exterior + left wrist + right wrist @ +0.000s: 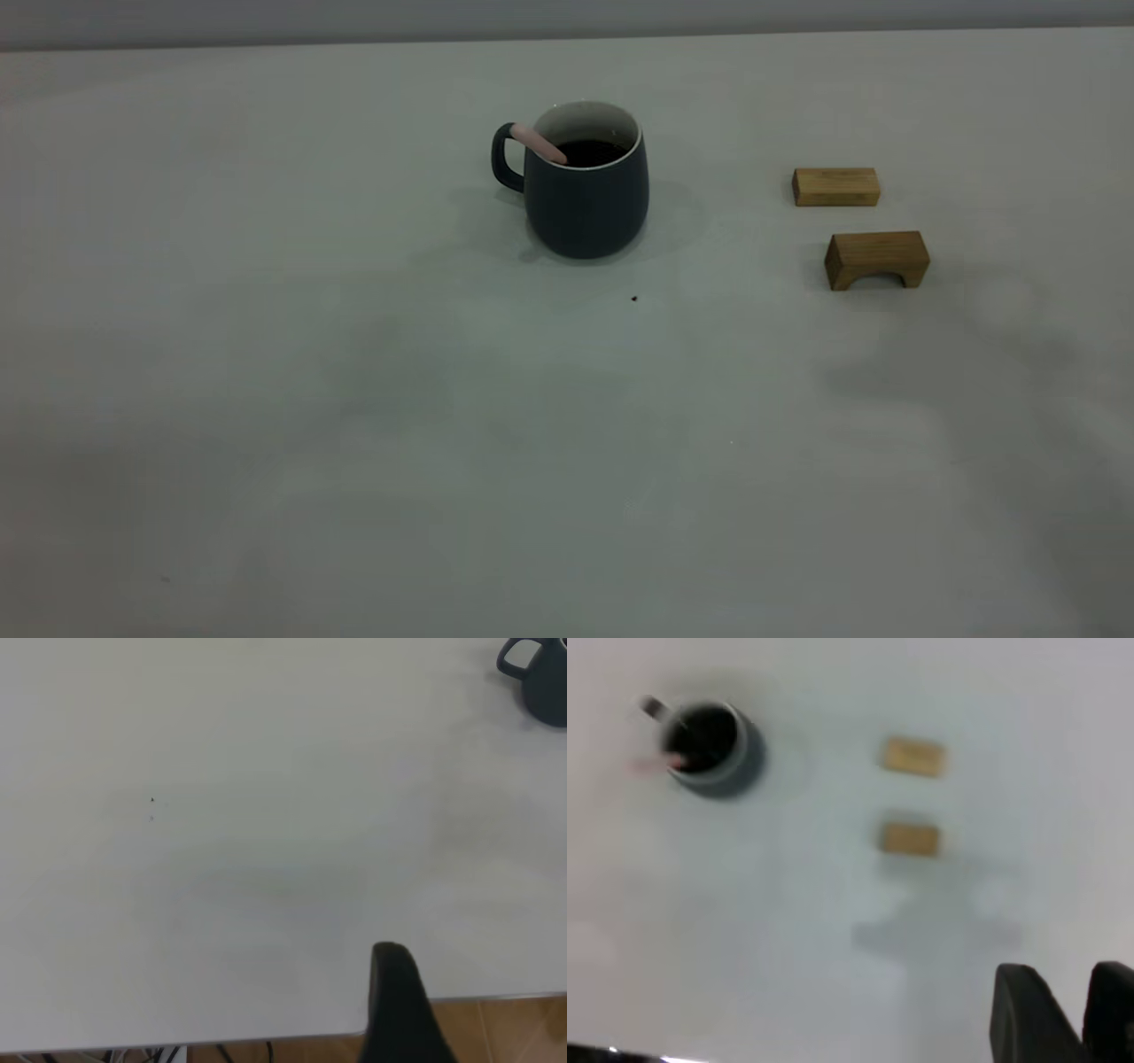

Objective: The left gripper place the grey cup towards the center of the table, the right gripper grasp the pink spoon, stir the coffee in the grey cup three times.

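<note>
The grey cup (586, 199) stands upright near the middle of the table (354, 399), its handle toward the left. Dark coffee (592, 152) fills it. The pink spoon (538, 143) leans inside the cup, its pink handle resting over the rim on the handle side. Neither gripper shows in the exterior view. In the left wrist view the left gripper (396, 992) sits by the table's edge, far from the cup (542, 678). The right gripper (1074, 988) is moving, mostly closed and empty, well away from the cup (735, 762) and spoon (656, 764).
Two tan wooden blocks lie right of the cup: a flat one (835, 187) and an arched one (876, 259), closer to the right gripper than the cup is. A tiny dark speck (634, 299) marks the table in front of the cup. The table edge (266, 1032) runs beside the left gripper.
</note>
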